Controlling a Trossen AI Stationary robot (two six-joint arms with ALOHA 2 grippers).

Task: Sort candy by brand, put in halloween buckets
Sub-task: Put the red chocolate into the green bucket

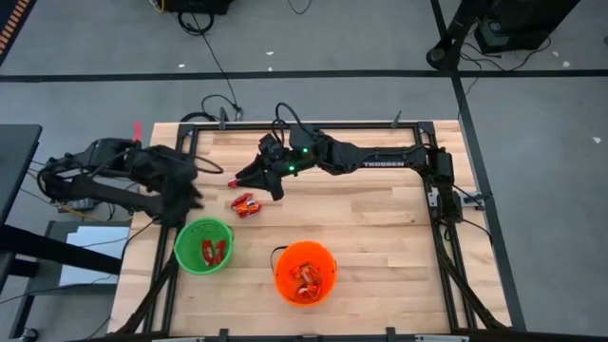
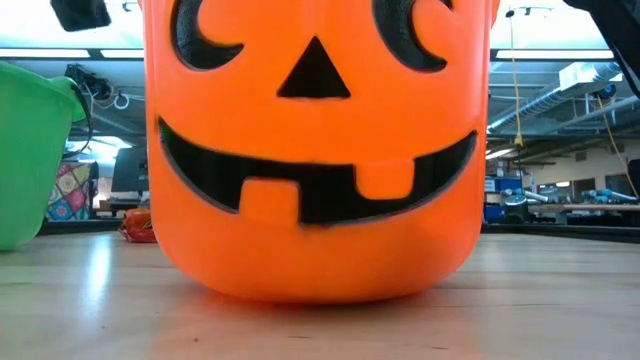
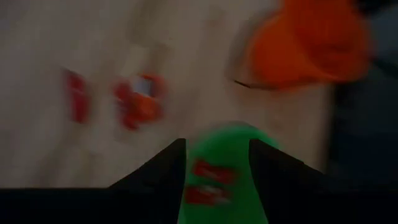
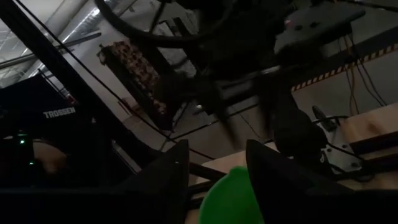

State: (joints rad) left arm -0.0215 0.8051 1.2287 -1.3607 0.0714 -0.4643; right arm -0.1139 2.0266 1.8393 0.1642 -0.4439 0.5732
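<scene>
Lying below left end effector — green bucket

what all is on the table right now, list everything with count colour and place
green bucket: one, bright green, near the table's front left, red candy inside
orange bucket: one, bright orange with a black pumpkin face, front centre, candy inside
loose candy: small cluster, red and orange wrappers, exact count unclear, on the wood behind the buckets
table: one, light wood with dark metal frame
left gripper: one, dark, open, just above the green bucket's back rim
right gripper: one, dark, open, behind the loose candy
</scene>
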